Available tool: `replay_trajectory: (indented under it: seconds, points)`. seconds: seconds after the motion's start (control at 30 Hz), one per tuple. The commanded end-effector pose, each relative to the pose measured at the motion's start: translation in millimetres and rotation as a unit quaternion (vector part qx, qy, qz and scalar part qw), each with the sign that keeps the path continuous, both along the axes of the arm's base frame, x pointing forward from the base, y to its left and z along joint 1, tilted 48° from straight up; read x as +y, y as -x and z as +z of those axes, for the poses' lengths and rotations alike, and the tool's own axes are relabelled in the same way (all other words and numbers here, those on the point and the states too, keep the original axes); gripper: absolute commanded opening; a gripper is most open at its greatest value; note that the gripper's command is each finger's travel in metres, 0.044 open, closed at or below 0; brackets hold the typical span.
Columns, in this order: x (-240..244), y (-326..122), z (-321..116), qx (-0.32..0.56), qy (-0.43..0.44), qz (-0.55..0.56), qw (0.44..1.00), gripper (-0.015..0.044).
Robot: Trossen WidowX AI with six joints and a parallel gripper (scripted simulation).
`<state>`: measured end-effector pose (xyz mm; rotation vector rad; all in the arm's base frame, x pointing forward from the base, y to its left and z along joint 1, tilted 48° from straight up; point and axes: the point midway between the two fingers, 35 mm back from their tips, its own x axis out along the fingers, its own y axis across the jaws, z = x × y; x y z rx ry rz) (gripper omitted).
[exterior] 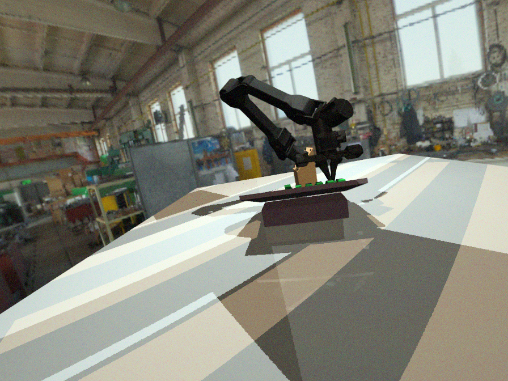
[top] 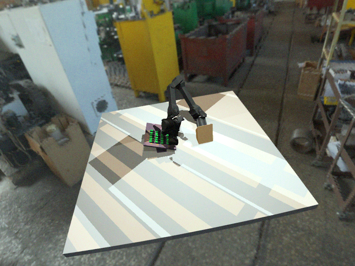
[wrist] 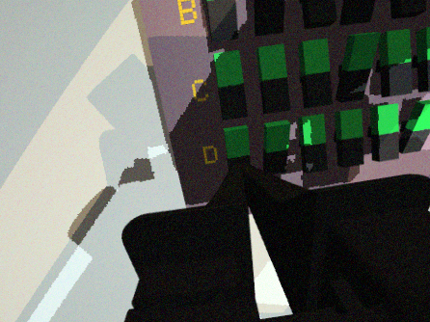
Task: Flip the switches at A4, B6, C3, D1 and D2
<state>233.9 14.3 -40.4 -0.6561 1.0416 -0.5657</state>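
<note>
The switch panel (top: 150, 126) (exterior: 271, 195) (wrist: 180, 54) carries rows of rocker switches with green far halves and black near halves. My gripper (exterior: 331, 180) (wrist: 239, 171) is shut and empty. Its fingertips are at the near black half of switch D1 (wrist: 237, 142) and hide most of it; contact is unclear. Switch D2 (wrist: 277, 137) is just right of the tips. Switch C3 (wrist: 315, 61) stands in the row beyond. Shadow makes their tilts hard to tell. A4 and B6 are outside the wrist view and too small to read in the top and exterior views.
Neighbouring switches D3 (wrist: 314, 131), C1 (wrist: 230, 68) and C2 (wrist: 273, 64) stand close around the tips. A brown block (top: 204, 133) (exterior: 305, 174) is by the arm's base. The panel sits raised on a dark stand (exterior: 305, 211) on the striped table (top: 189, 194).
</note>
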Motion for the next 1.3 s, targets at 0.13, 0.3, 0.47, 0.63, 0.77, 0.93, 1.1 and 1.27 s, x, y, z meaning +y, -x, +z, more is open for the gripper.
replay_trajectory:
  seconds: [0.13,0.3,0.47,0.63,0.77,0.93,1.1,1.27]
  points:
    - [20.8,7.5,12.8,0.006,-0.005,-0.002,1.000,0.0000]
    - [46.4,23.2,38.8,0.010,-0.001,-0.008,1.000,0.0000]
    - [38.5,12.9,54.6,0.010,-0.001,-0.008,1.000,0.0000]
    - [32.9,7.6,61.0,0.010,0.000,-0.008,1.000,0.0000]
    - [10.5,-5.0,42.9,0.017,-0.001,-0.017,1.000,0.0000]
    - [8.5,-5.9,41.4,0.017,-0.001,-0.017,1.000,0.0000]
    - [1.6,-9.3,36.1,0.017,0.000,-0.018,1.000,0.0000]
    - [-1.8,-11.3,33.1,0.017,0.000,-0.018,1.000,0.0000]
